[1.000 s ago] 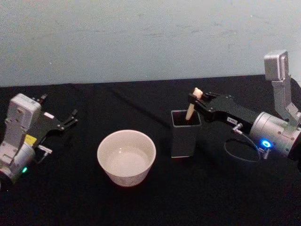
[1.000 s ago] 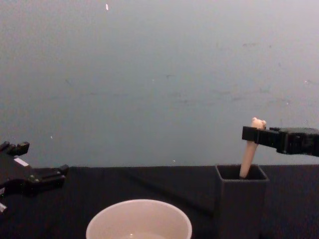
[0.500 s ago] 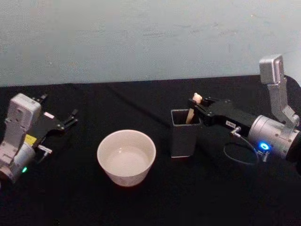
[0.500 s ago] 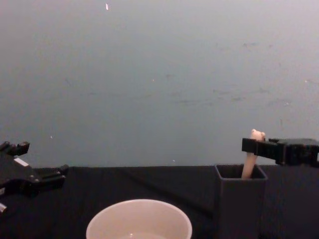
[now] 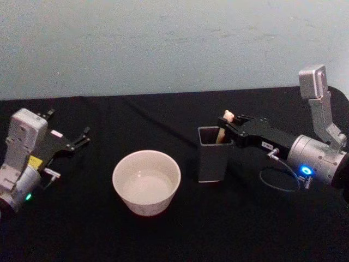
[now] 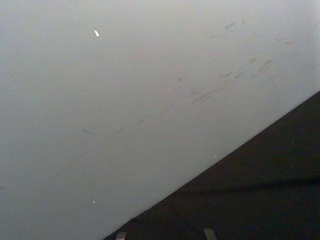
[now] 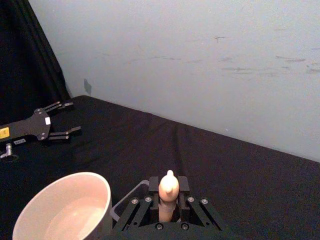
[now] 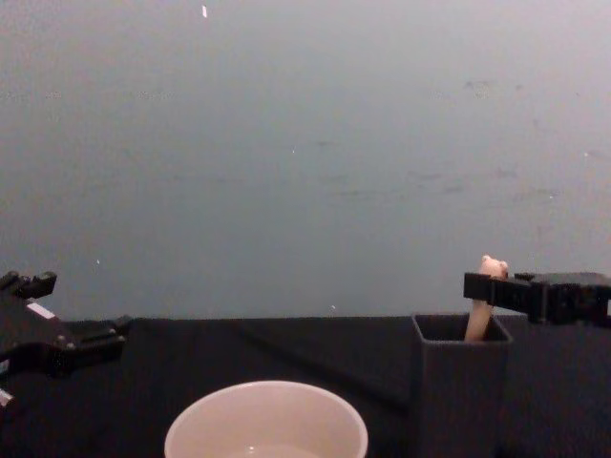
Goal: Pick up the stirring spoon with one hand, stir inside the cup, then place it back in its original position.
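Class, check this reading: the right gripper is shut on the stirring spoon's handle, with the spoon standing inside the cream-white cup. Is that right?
Not quite. The right gripper is shut on the stirring spoon, but the spoon stands inside the dark grey square holder, not the cup. The head view shows the cup apart, to the holder's left, with nothing standing in it.
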